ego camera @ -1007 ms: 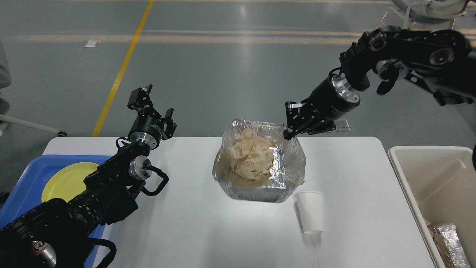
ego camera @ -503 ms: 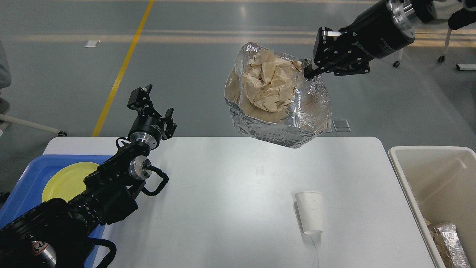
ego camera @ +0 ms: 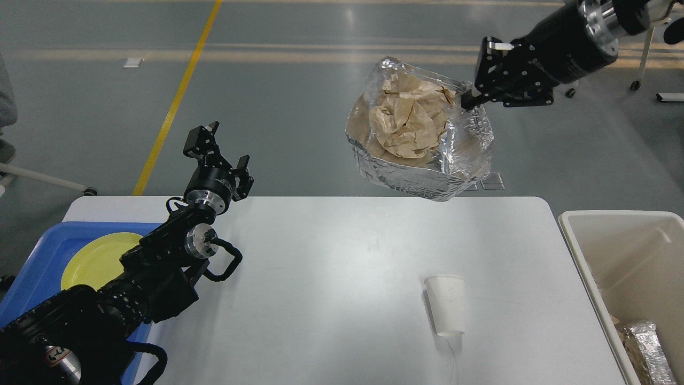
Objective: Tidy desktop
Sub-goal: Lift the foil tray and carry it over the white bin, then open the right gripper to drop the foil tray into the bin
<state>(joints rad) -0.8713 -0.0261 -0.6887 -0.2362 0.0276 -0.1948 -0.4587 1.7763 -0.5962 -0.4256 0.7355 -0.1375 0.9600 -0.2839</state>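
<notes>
Shifted right toward bin [ego camera: 614,224]: foil tray [ego camera: 422,171], light, flimsy, right gripper [ego camera: 470,99] pinching its rim corner; left gripper [ego camera: 216,144] looks open, idle over desktop [ego camera: 331,289].

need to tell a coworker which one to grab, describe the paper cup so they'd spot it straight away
Start at the white desktop and go to its right half, toward the cream bin. There the paper cup lies tipped on its side, plain white. It is the only loose thing resting on the bare tabletop.
</notes>
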